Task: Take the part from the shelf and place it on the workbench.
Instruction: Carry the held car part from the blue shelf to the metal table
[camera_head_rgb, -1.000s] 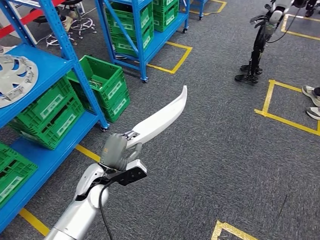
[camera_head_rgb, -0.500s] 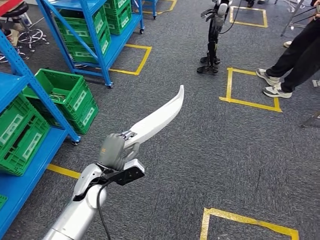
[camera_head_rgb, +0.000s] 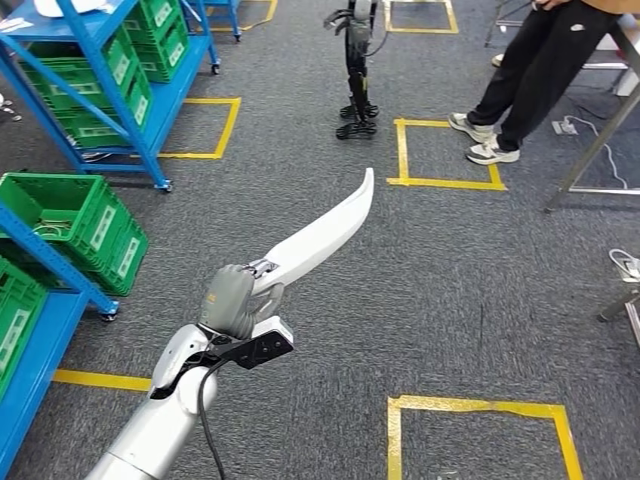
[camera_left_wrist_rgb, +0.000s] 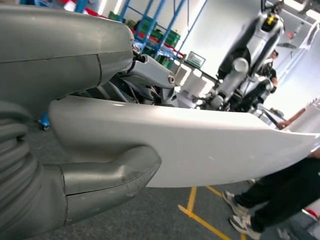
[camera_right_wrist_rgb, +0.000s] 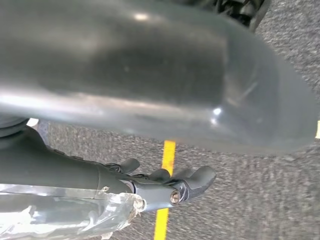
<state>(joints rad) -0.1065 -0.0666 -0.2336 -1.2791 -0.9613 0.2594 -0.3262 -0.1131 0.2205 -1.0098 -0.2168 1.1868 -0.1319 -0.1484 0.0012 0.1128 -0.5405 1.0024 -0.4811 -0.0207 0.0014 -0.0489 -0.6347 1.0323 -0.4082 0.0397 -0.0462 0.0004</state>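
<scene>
You are mid-carry, on grey carpet (camera_head_rgb: 453, 300) with the blue shelving (camera_head_rgb: 45, 270) and its green crates (camera_head_rgb: 83, 225) on your left and no workbench surface I can identify yet; a seated person's legs (camera_head_rgb: 528, 80) and a metal frame leg (camera_head_rgb: 589, 140) lie ahead to the right. Steer wide of them, because the long white curved part (camera_head_rgb: 321, 238) juts well forward. Your left hand (camera_head_rgb: 230, 300) grips its near end, thumb (camera_left_wrist_rgb: 109, 180) wrapped under, so hold firmly against droop. Your right hand (camera_right_wrist_rgb: 166, 185) hangs over the floor, and I cannot tell whether its fingers are closed.
</scene>
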